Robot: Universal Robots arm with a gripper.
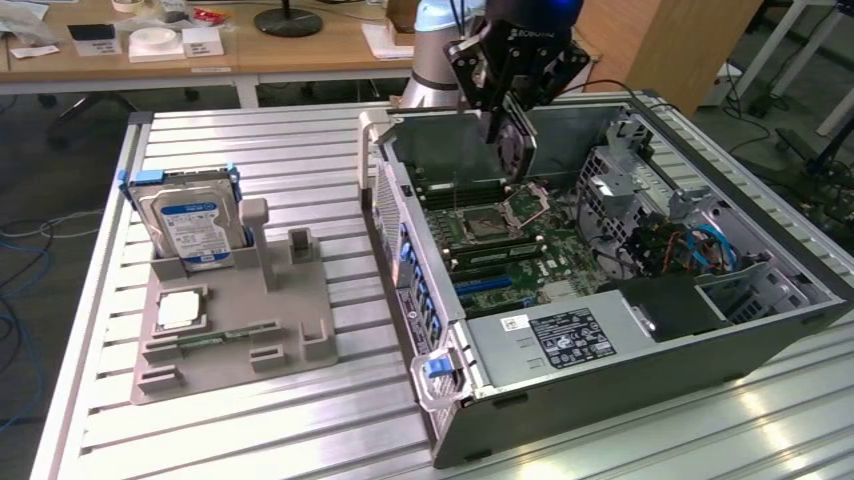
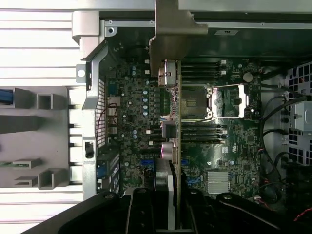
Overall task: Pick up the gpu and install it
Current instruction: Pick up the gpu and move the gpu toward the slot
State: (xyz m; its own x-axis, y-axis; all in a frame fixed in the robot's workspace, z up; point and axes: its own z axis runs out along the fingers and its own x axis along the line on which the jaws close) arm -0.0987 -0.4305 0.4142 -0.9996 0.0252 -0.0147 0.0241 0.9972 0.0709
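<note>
The gpu is a thin dark card that hangs edge-on over the open computer case. My gripper is shut on its upper edge, above the back half of the case. In the wrist view the gpu runs as a slim blade across the motherboard, with its metal bracket at the case's rear wall. My gripper clamps it from both sides. The card floats above the motherboard, near the processor socket, and is apart from the slots.
A grey fixture on the slatted table holds an upright hard drive, a processor chip and a memory stick. Inside the case sit a power supply, a drive cage and blue cables. A desk stands behind.
</note>
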